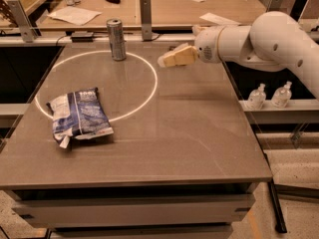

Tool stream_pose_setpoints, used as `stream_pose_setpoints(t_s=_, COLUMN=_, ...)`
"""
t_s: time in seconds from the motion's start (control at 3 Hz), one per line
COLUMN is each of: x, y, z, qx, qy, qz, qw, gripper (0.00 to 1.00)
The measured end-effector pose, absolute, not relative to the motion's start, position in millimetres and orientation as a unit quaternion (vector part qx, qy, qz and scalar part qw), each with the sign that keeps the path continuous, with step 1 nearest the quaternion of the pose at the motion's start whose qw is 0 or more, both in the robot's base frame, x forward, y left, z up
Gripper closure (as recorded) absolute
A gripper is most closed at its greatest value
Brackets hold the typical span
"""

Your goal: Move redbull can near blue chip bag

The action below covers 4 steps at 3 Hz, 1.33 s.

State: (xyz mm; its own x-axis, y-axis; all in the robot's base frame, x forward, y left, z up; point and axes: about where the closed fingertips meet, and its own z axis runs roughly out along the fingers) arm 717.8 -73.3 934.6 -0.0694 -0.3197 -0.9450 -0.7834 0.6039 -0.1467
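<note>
The redbull can, tall and silver-grey, stands upright at the far left of the grey table, on the far rim of a white circle. The blue chip bag, crumpled with white patches, lies flat at the near left, over the circle's near edge. My gripper with tan fingers hangs over the far middle of the table, to the right of the can and apart from it, pointing left toward it. It holds nothing that I can see. The small dark square object is hidden behind the gripper.
A white arm reaches in from the right. A metal post stands just behind the table's far edge. A desk with papers lies beyond. Two small bottles sit on a ledge at the right.
</note>
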Motion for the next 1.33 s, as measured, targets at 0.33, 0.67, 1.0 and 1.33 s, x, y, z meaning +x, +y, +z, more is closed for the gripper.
stream_pose_setpoints(t_s=0.33, x=739, y=-60, z=913, qx=-0.354, qy=0.723, qz=0.181, qw=0.565, gripper=0.0)
stream_pose_setpoints(t_s=0.67, x=771, y=-45, z=899, qx=-0.328, qy=0.728, qz=0.162, qw=0.58, gripper=0.0)
stream_pose_setpoints(t_s=1.0, x=796, y=-28, z=893, qx=-0.328, qy=0.72, qz=0.165, qw=0.589, gripper=0.0)
stream_pose_setpoints(t_s=1.33, x=814, y=-10, z=887, qx=-0.341, qy=0.714, qz=0.178, qw=0.585, gripper=0.0)
